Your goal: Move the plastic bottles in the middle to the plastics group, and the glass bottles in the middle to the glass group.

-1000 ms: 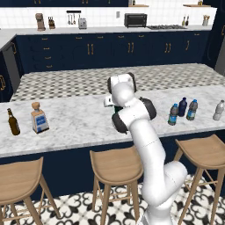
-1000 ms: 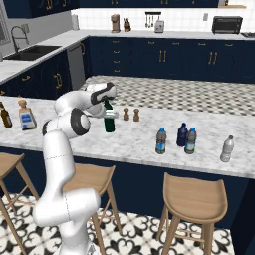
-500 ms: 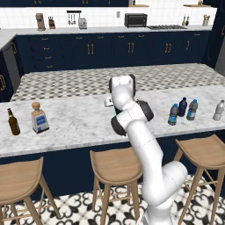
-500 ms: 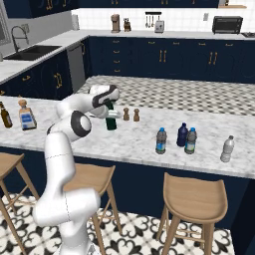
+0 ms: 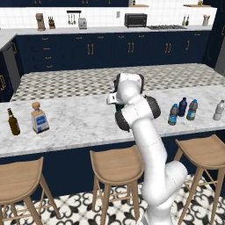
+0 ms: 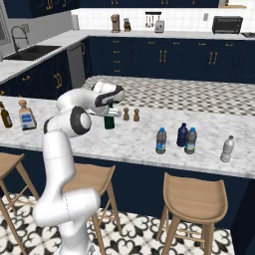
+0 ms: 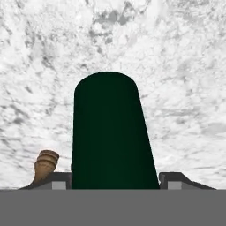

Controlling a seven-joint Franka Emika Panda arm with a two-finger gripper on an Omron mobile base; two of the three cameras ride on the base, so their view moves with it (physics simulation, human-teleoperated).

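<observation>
The tall dark-green glass bottle [image 6: 108, 122] stands on the marble counter, seen from above [image 7: 110, 132] in the hand view. My gripper [image 6: 111, 111] reaches down over it, and both fingertips [image 7: 170, 181] press against its sides, so it is shut on the bottle. Two small clear plastic bottles with blue labels [image 6: 161, 140] [image 6: 190, 140] stand to the right. Beside them is the plastics group: a dark-blue bottle [image 6: 182, 134] and a greyish clear bottle [image 6: 227, 148]. The glass group, a brown beer bottle [image 5: 13, 121] and a square bottle [image 5: 39, 117], stands at the far left.
Two small brown shakers [image 6: 126, 114] [image 6: 136, 115] stand just right of the green bottle; one [image 7: 46, 164] shows beside my left finger. Wooden stools [image 5: 117, 163] line the counter's near edge. Open marble lies between the gripper and the left group.
The jaws have closed in on the green bottle's sides. The arm has barely shifted and the bottle still stands in the same spot.
</observation>
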